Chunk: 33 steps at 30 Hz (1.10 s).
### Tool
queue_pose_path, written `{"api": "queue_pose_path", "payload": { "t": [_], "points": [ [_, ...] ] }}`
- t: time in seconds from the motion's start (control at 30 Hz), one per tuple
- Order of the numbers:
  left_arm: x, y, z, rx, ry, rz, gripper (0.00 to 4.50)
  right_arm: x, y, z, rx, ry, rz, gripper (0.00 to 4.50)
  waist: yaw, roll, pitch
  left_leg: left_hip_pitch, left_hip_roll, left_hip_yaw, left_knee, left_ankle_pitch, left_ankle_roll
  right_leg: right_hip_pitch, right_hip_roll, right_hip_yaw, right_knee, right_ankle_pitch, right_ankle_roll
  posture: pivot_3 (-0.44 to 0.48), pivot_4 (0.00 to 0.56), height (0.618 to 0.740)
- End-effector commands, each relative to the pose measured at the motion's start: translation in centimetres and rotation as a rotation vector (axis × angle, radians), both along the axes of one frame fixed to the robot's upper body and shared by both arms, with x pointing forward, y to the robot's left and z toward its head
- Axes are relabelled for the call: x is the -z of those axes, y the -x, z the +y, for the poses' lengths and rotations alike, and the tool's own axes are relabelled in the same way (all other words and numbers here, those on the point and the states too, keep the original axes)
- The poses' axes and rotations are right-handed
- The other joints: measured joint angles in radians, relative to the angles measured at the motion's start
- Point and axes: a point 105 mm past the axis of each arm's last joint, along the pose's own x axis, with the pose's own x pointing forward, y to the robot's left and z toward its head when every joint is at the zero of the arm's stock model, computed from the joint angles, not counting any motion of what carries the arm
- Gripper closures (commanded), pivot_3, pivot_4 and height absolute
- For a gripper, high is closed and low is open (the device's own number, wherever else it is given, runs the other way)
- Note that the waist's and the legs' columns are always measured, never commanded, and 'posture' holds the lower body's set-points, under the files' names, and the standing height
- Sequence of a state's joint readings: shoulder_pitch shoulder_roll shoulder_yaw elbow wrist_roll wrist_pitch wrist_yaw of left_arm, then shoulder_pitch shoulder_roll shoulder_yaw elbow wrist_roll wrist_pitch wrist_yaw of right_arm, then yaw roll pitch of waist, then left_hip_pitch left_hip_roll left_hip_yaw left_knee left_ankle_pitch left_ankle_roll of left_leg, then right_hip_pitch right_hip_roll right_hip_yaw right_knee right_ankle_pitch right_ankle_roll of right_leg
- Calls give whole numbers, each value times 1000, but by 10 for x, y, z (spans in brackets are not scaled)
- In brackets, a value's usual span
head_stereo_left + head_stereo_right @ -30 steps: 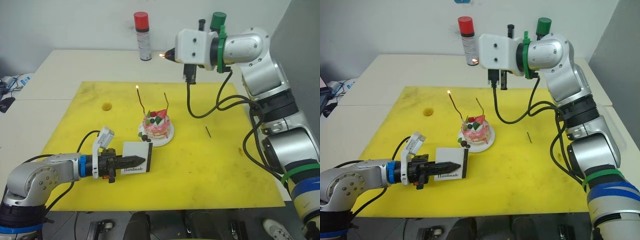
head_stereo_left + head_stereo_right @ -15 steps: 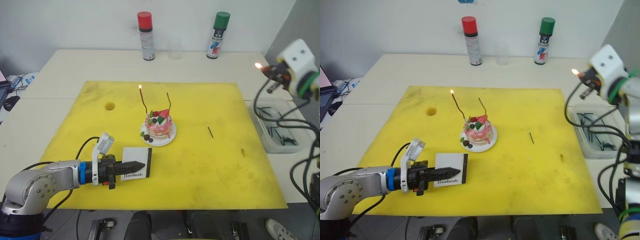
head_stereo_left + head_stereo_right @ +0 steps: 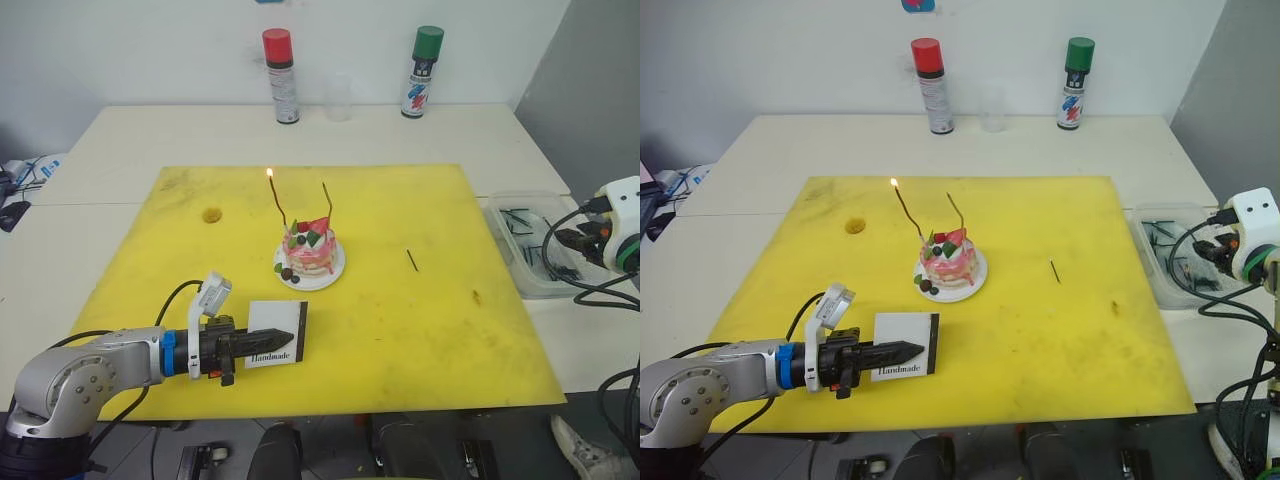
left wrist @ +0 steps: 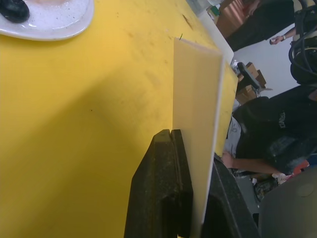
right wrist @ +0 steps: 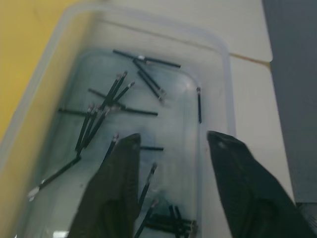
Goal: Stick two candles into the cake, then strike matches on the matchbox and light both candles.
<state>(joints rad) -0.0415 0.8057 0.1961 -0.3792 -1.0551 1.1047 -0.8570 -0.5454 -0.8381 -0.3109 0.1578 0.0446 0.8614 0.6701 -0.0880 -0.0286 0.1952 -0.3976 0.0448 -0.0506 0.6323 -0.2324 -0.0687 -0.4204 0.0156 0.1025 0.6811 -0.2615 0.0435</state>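
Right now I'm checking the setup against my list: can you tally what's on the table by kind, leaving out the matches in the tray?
Candles: 2
Cake: 1
Matchbox: 1
Loose match: 1
Spray cans: 2
Clear cup: 1
Plastic tray: 1
Total: 9

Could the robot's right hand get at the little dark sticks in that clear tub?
Probably yes. The right hand hangs open right above the clear tub, which has no lid, and the matches lie loose in it with nothing between.
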Motion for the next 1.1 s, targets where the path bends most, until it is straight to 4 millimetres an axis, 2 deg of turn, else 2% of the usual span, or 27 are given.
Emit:
{"api": "queue_pose_path", "payload": {
  "t": [0.03,0.1,0.13,0.23,0.27,0.4,0.5,0.6,0.83,0.93,1.1],
  "points": [
    [-8,0,1,2,5,-33,4500,-52,-2,13,-29,18,-188,979,0,0,0,0,0,0,0,0,0,0,0,0,0,0,0,0,150,740],
    [-8,0,1,1,3,-34,4500,-69,0,33,-101,37,-246,224,2,0,0,-1,0,0,-1,0,0,0,0,0,0,0,0,0,150,740],
    [-8,0,1,1,3,-34,4500,-74,1,47,-151,28,-269,15,2,0,0,-1,0,-1,-1,0,0,0,0,-1,-1,0,0,0,150,740],
    [-9,0,0,4,4,-34,4500,-76,9,91,-305,19,-317,15,3,0,0,-1,0,-1,-2,0,0,-1,0,-1,-1,-1,-1,0,150,740],
    [-9,-1,0,5,3,-33,4500,-66,13,110,-357,18,-321,15,3,0,0,-1,0,-2,-2,0,0,-1,0,-2,-1,-1,-1,0,150,740],
    [-10,-1,0,4,2,-35,4500,-32,29,157,-449,-18,-333,15,6,-2,-1,-2,1,-3,-2,0,0,-1,0,-3,-2,-1,-1,0,150,740],
    [-13,-3,0,3,5,-37,4500,8,40,190,-471,-99,-307,15,10,-2,-1,-2,0,-3,-2,0,0,-1,0,-3,-1,-1,-1,0,150,740],
    [-13,-2,0,6,0,-36,4500,35,36,196,-407,-128,-291,15,7,-2,-1,-2,1,-3,-2,0,0,-1,0,-2,-1,-1,-1,0,150,740],
    [-15,-4,1,8,-13,-41,4500,69,30,198,-269,-173,-200,15,6,-2,-1,-1,1,-2,-1,0,0,-1,1,-2,-1,-1,-1,0,150,740],
    [-16,-4,2,6,-13,-41,4500,77,29,201,-239,-193,-166,549,6,-2,-1,-1,1,-3,-2,0,0,-1,1,-2,-1,-1,-1,0,150,740],
    [-16,-3,1,9,-13,-41,4500,82,27,207,-194,-245,-123,2380,6,-2,-1,-2,1,-3,-2,0,0,-1,0,-2,-1,-1,-1,0,150,740]
  ]
}}
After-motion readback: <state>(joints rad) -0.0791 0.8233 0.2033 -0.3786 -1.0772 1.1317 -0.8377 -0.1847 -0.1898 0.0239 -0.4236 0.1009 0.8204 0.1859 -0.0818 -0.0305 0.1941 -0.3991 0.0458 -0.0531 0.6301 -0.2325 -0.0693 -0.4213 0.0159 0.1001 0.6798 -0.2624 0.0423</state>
